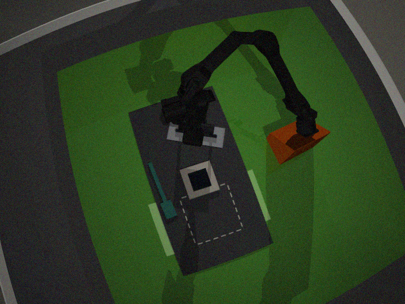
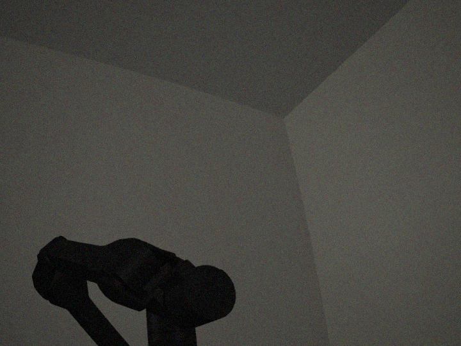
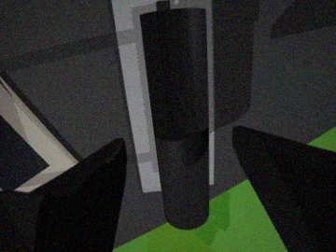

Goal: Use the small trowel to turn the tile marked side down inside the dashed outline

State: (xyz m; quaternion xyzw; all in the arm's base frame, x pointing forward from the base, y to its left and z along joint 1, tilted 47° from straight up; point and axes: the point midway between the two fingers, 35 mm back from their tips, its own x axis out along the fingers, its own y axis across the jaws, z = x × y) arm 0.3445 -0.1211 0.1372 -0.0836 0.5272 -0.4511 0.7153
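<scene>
The small teal trowel (image 1: 167, 209) lies on the left of the dark mat (image 1: 255, 237). The tile (image 1: 185, 179) (image 3: 56, 158) is pale with its dark square mark facing up. It lies just above the dashed outline (image 1: 239, 215) and overlaps its upper edge in the top view. My gripper (image 1: 193, 132) (image 3: 179, 140) is open. It hangs over a black cylindrical handle (image 3: 182, 75), which shows beyond and between the fingertips with no visible contact. The handle lies over a light grey plate (image 1: 218, 139) (image 3: 135, 89). The fingertips are hidden in the top view.
The arm (image 1: 222, 49) (image 2: 130, 268) arches from an orange block (image 1: 276, 147) on the right. The table (image 1: 98, 196) is green. Pale strips (image 1: 161, 230) (image 1: 259, 196) lie beside the mat's long edges. The exterior view shows only arm parts and walls.
</scene>
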